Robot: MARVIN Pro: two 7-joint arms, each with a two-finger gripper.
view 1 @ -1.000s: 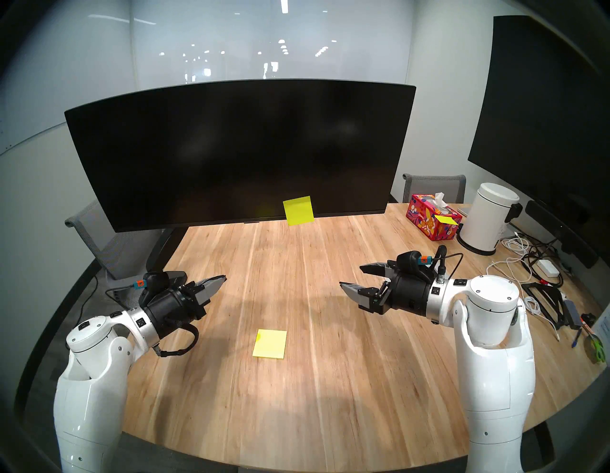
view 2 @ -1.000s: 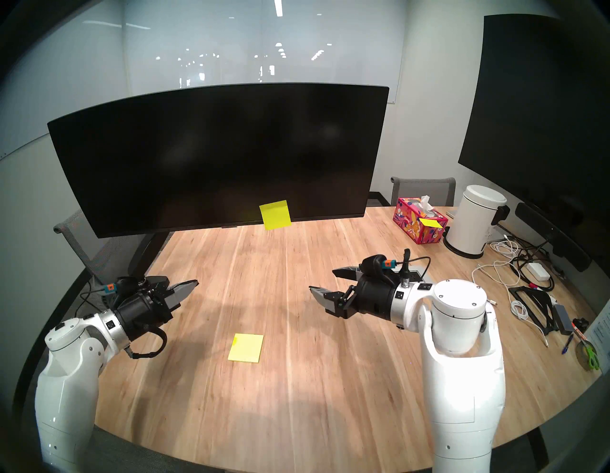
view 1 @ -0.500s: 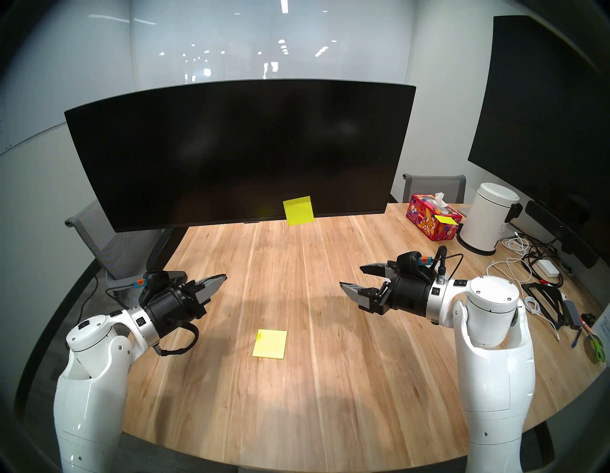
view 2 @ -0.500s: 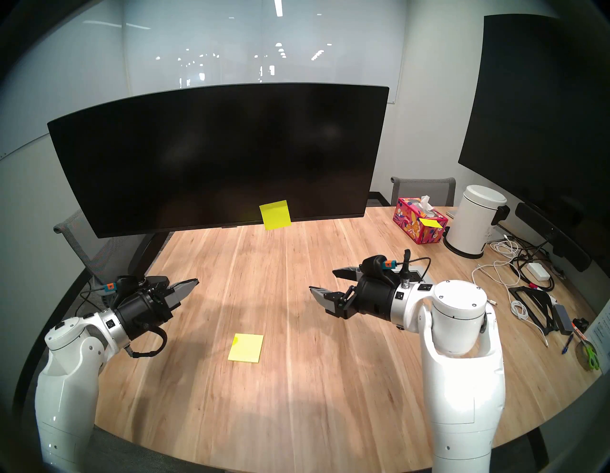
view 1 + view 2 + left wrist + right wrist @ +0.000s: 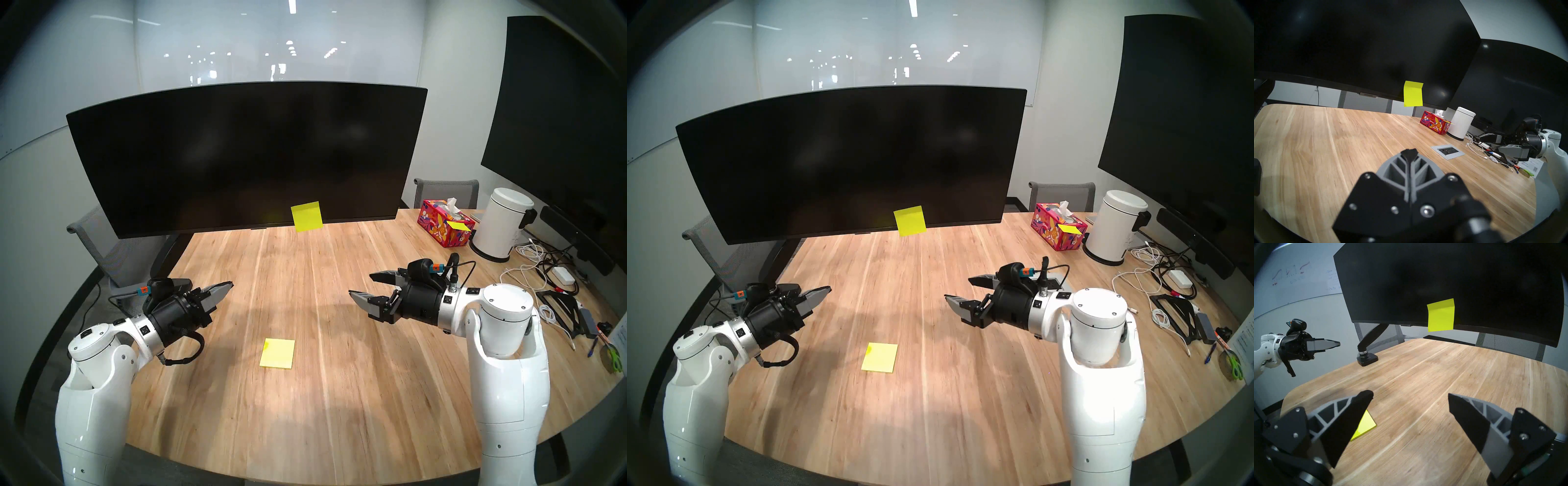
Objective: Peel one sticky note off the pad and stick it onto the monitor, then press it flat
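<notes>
Now, your sticky note (image 5: 306, 216) hangs on the monitor (image 5: 244, 152), stuck by its top edge near the bottom bezel, its lower part dangling below the bezel and curling away from the screen. In front of the monitor, on the table (image 5: 339, 390), the pad (image 5: 277, 353) lies flat, apart from both arms. Your left gripper (image 5: 228, 286) hovers left of the pad with its fingers pressed together, empty. Your right gripper (image 5: 363, 285) hovers to the right, spread wide, gripping nothing.

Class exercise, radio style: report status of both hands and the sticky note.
Left hand shut, empty; right hand open, empty. Sticky note on monitor, lower edge hanging past bezel. Pad on table, nothing obstructing.
</notes>
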